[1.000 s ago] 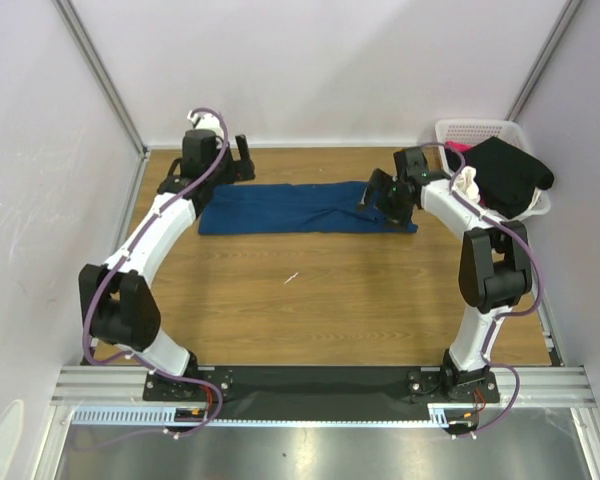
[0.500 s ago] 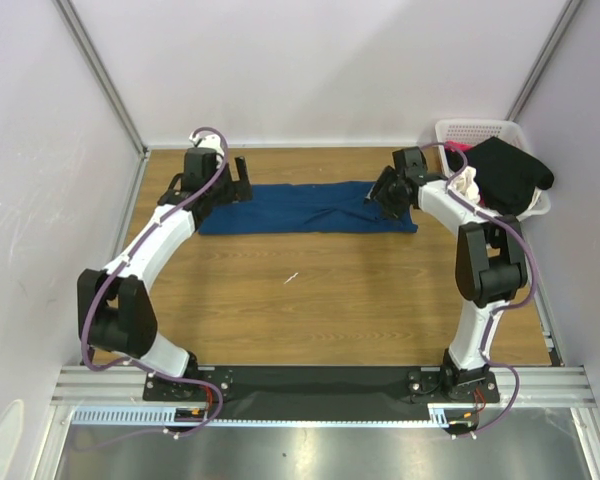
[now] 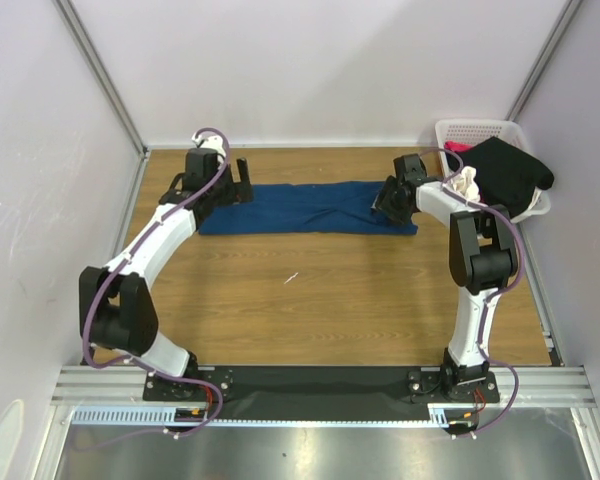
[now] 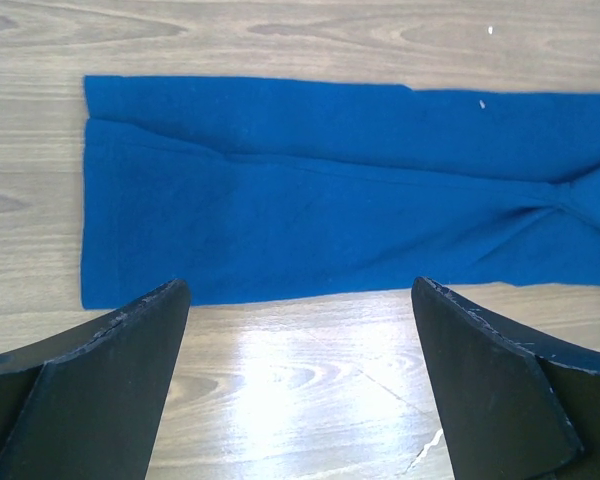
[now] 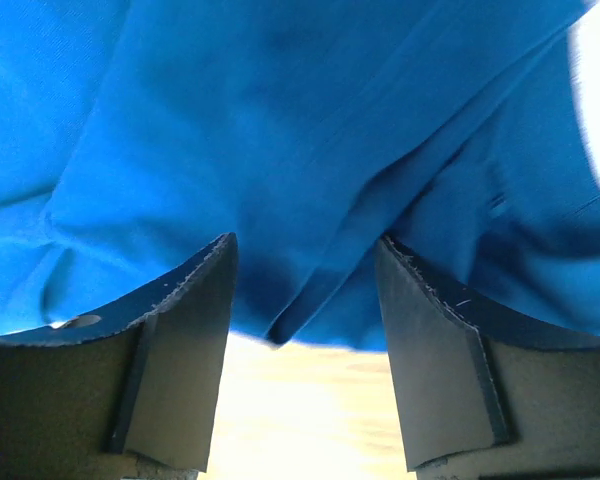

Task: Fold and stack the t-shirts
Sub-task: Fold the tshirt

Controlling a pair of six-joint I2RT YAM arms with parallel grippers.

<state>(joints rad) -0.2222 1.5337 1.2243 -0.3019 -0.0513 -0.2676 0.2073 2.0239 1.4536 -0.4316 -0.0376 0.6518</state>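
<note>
A dark blue t-shirt (image 3: 305,208) lies folded into a long strip across the far part of the wooden table; its print is hidden. My left gripper (image 3: 232,180) is open above the strip's left end, and in the left wrist view the shirt (image 4: 330,190) lies beyond the spread fingers (image 4: 100,390). My right gripper (image 3: 388,200) is open low over the strip's right end, with a fold of blue cloth (image 5: 320,200) between its fingers (image 5: 180,360), not clamped. A black t-shirt (image 3: 508,175), a cream-white one (image 3: 465,183) and a pink one (image 3: 458,147) are in the basket.
A white plastic lattice basket (image 3: 478,131) stands at the far right corner beside the right arm. Grey walls and metal posts close the table at the back and sides. Bare wooden table (image 3: 310,290) lies between the shirt and the arm bases.
The right gripper has turned and lowered over the shirt's right end. The left gripper has shifted slightly at the left end. The shirt lies as before.
</note>
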